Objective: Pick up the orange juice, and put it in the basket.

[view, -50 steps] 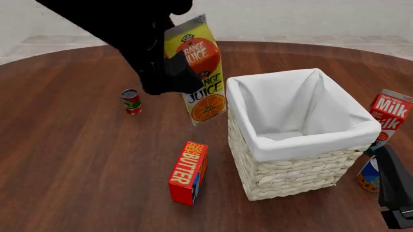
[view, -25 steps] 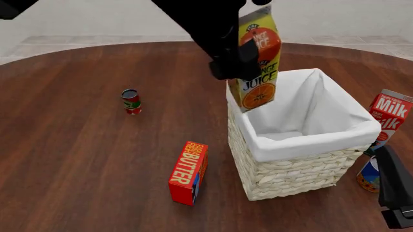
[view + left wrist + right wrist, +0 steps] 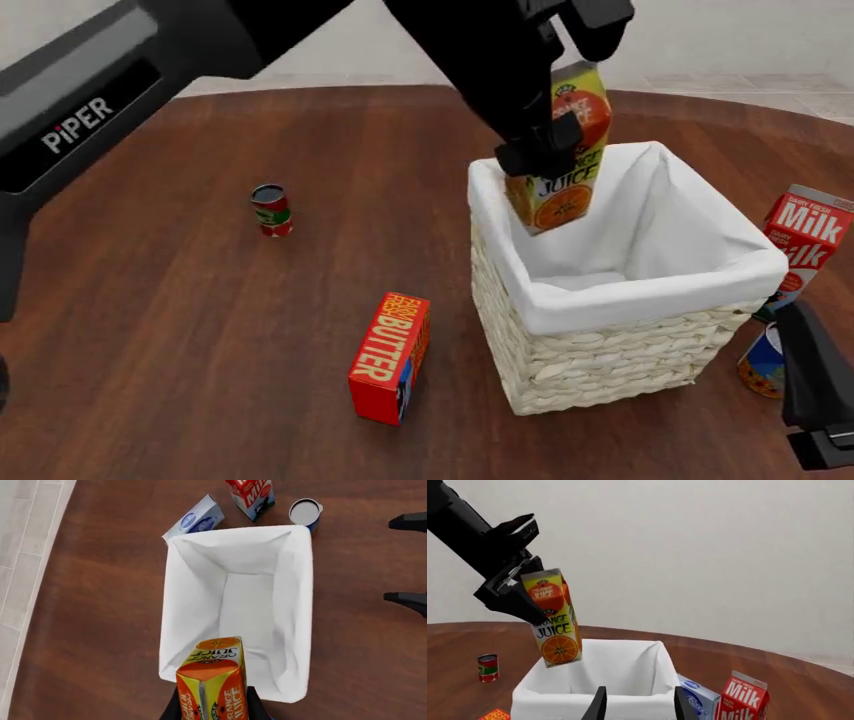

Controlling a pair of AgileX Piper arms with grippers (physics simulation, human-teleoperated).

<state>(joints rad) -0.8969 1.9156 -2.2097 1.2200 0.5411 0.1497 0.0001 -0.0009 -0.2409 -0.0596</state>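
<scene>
The orange juice (image 3: 566,150), a tall yellow carton with a red-orange circle, hangs tilted over the left part of the basket (image 3: 603,372), its bottom about level with the rim. My left gripper (image 3: 539,152) is shut on the carton's sides. In the left wrist view the orange juice (image 3: 212,685) sits between the fingers, above the basket's white lining (image 3: 233,605). The right wrist view shows the orange juice (image 3: 552,625) above the basket (image 3: 594,680). My right gripper (image 3: 817,400) rests low at the basket's right, open (image 3: 639,705) and holding nothing.
A red butter box (image 3: 390,357) stands in front of the basket on the left. A small can (image 3: 271,210) is farther left. A milk carton (image 3: 807,235), a blue-white carton (image 3: 195,521) and another can (image 3: 763,362) stand to the basket's right.
The left arm has carried the orange juice rightward from beside the basket to over its opening and slightly lower. The right arm has not moved.
</scene>
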